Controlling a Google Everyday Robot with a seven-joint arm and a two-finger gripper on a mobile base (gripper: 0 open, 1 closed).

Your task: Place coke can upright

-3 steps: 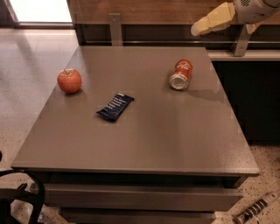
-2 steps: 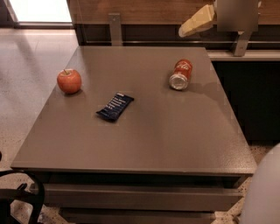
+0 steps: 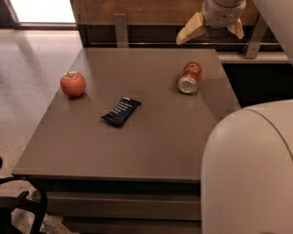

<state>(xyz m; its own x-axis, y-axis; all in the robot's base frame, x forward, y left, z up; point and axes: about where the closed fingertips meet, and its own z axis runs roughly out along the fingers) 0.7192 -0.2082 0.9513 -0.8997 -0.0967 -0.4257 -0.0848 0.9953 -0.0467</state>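
Three things rest on the grey counter [image 3: 151, 155]: the coke can [image 3: 190, 77] lying on its side near the far right corner, a red apple [image 3: 73, 84] at left, a dark snack bar [image 3: 121, 111] between them. Our gripper [image 3: 210, 35] hangs above the far edge beyond the can, fingers [image 3: 190, 31] spread, holding nothing; we see wood panelling [image 3: 151, 7] behind and speckled floor [image 3: 27, 82] leftward.

a grey square desk [image 3: 151, 151] is set on a pale speckled floor [image 3: 27, 96]; bright daylight is thrown in from an opening [image 3: 43, 10] at the top left; a wood-panelled wall [image 3: 151, 11] is seen behind, fronted by a metal post [image 3: 121, 28]; the pincer [image 3: 214, 30] is held above the desk's far edge, fingers apart
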